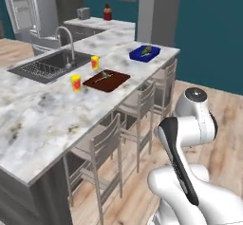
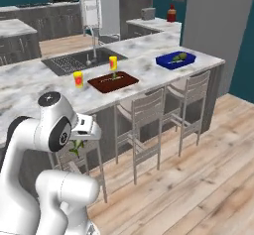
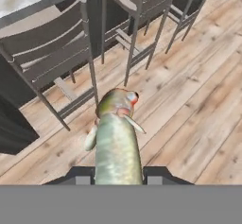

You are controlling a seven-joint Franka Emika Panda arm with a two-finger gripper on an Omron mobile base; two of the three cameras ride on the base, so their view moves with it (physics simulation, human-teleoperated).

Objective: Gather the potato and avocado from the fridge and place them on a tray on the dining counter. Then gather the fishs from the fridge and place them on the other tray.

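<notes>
Two yellow cups (image 1: 76, 82) near the faucet (image 1: 65, 39); three grey stools (image 2: 144, 115) beneath; red bottle (image 1: 107, 13) behind.

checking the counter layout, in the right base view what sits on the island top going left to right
sink → left yellow cup → dark reddish-brown tray with the second yellow cup just behind it → blue tray holding the green produce
</notes>
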